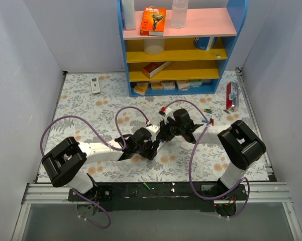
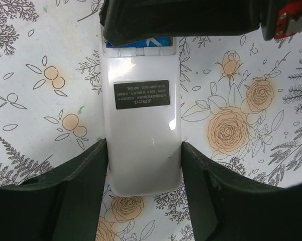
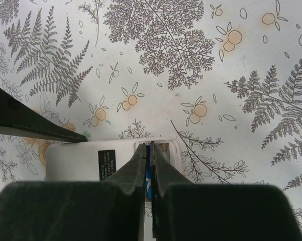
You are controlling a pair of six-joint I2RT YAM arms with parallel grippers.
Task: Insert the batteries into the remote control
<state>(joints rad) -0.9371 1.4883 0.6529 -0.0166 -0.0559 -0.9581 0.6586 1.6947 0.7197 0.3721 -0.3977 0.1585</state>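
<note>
- Currently, the left gripper (image 2: 144,148) clamps the near end of the remote control (image 2: 143,120) across its two long sides. The remote lies flat on the table (image 2: 30,100), plain white back up, with the label showing.
- At the far end of the remote, the battery recess stands uncovered. A blue battery (image 2: 163,42) shows in it, beneath the right gripper (image 3: 147,146).
- The right jaws are pressed together, tips pointing down over the recess. Whether they nip the blue battery or merely bear on it is unclear, because the fingers hide the contact.
- Step in hand, as judged: seating this cell. Press straight down without side load, and hold the left clamp firm so the remote neither slides nor tips.
- Withdraw only once the cell lies flush below the recess rim.
- Farther out, spare batteries (image 1: 207,111) lie on the table to the right, well apart from the remote, ready for the next pick.
- A second white remote (image 1: 95,84) and a shelf unit (image 1: 201,22) at the far edge play no part.
</note>
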